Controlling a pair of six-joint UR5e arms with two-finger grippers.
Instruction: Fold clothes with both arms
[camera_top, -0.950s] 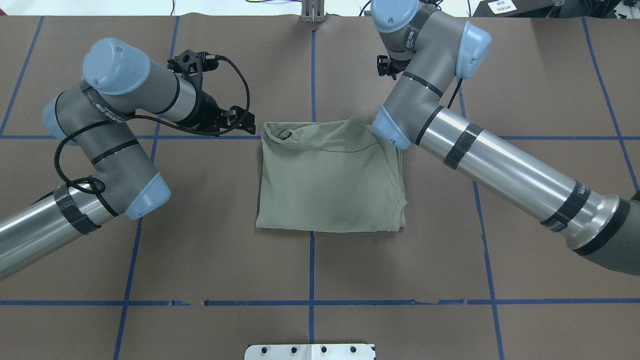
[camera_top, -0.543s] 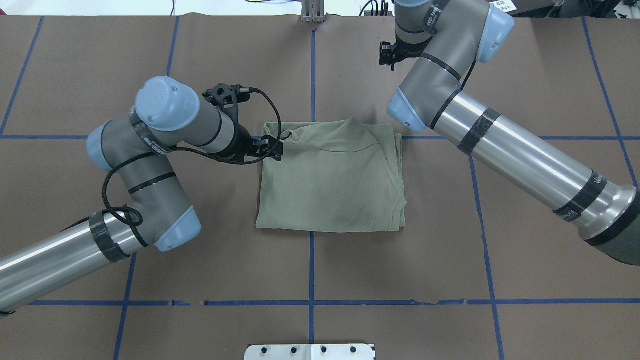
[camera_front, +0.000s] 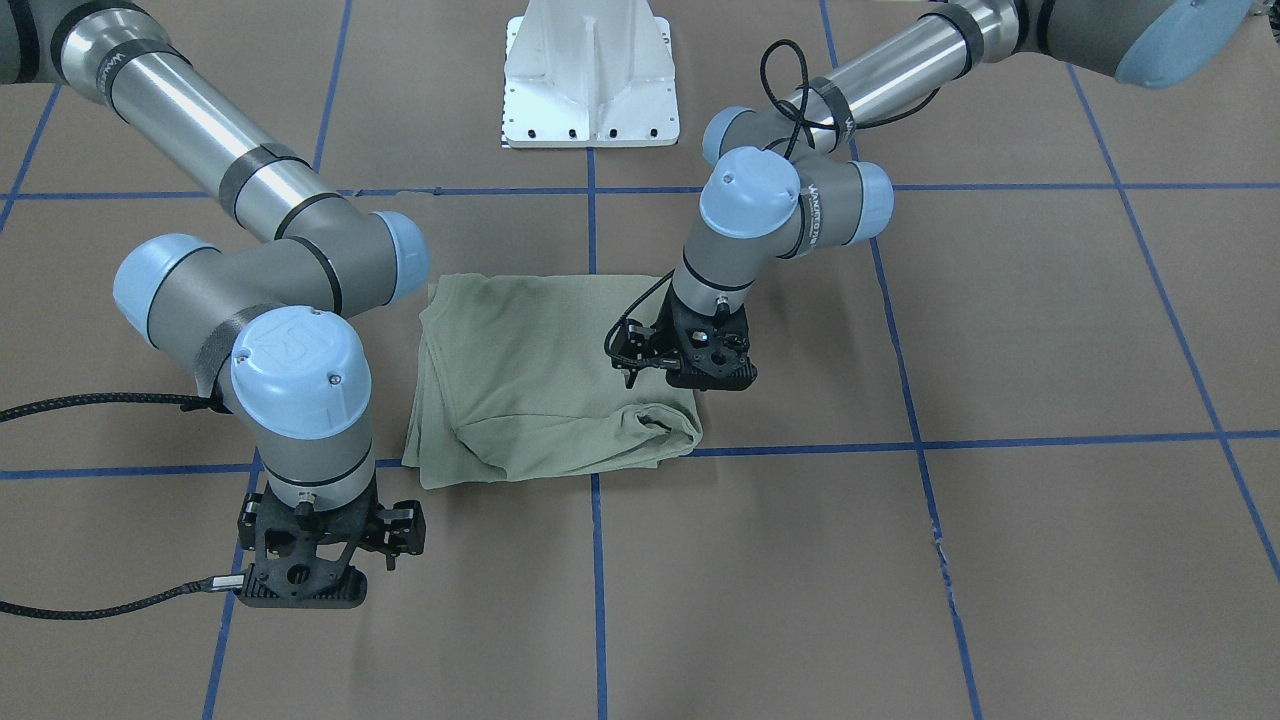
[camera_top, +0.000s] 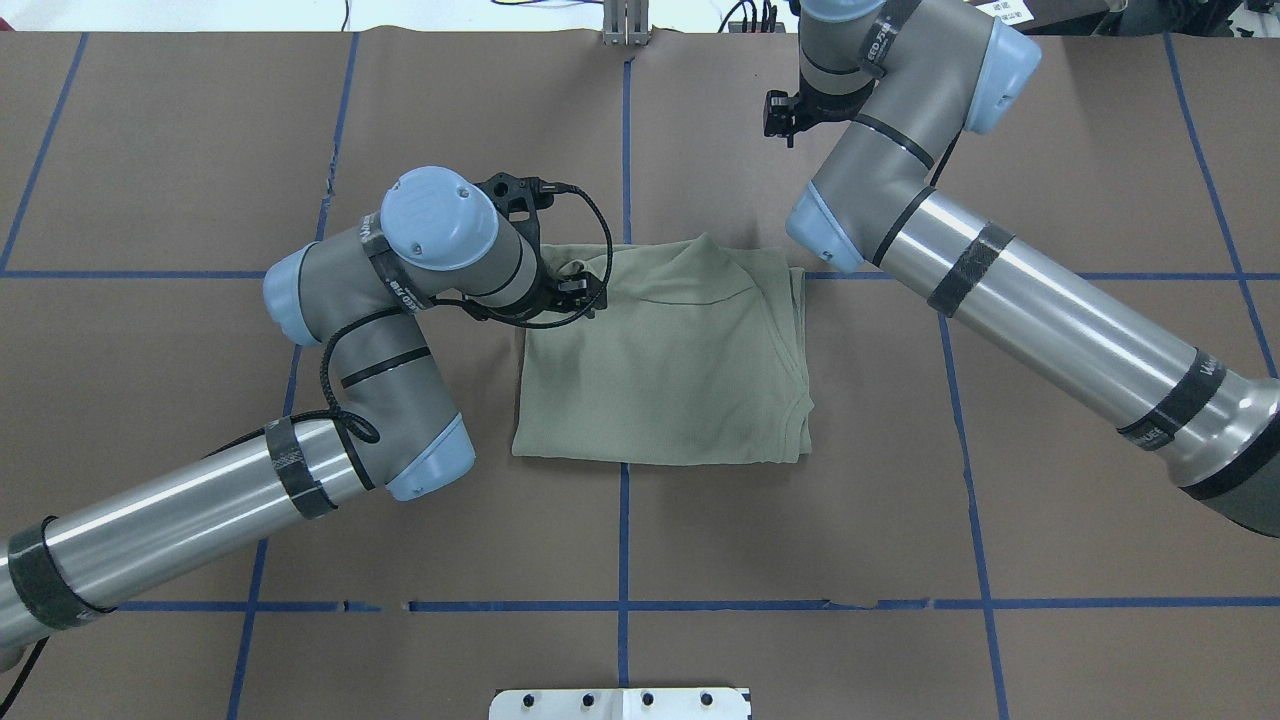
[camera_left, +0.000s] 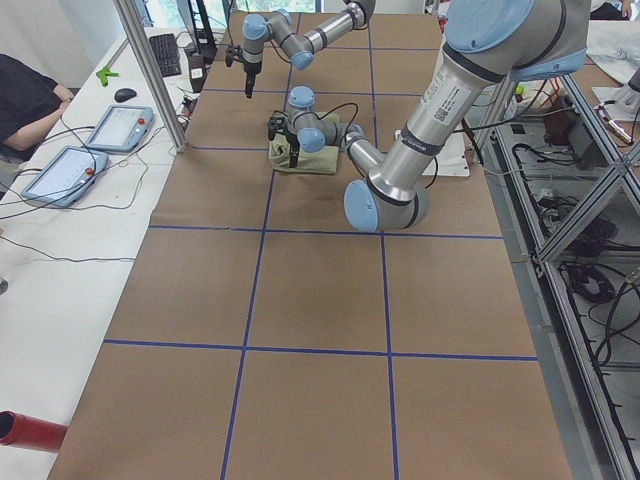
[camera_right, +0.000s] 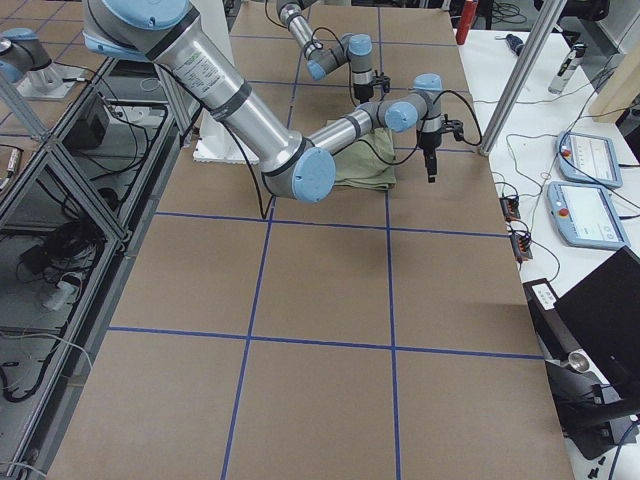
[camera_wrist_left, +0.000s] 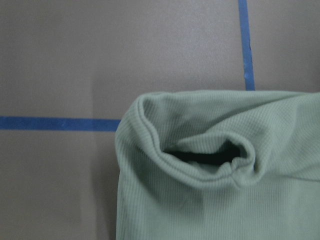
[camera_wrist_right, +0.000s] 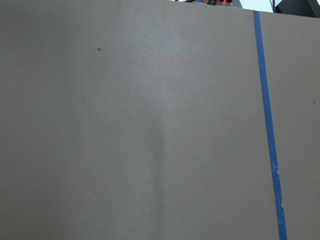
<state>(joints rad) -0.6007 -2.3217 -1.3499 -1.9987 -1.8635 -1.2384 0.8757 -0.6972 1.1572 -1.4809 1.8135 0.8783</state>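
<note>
Table: brown paper cover (camera_top: 900, 520) gridded with blue tape lines (camera_top: 622, 540); white pedestal base (camera_front: 590, 75) at the robot's edge.
Shirt: sage-green knit shirt (camera_top: 660, 370), folded into a rough rectangle, lying flat at the table's centre.
Rolled opening: ribbed edge (camera_wrist_left: 205, 160) curled into a small dark mouth at the shirt's far corner on the robot's left.
Left gripper: left gripper (camera_top: 578, 290) points down just over that corner. Its fingers are wide open, but I cannot tell whether they touch the cloth.
Right gripper: right gripper (camera_top: 782, 115) is low over bare paper past the shirt's far right corner, apart from the cloth. I cannot tell its finger spread.
</note>
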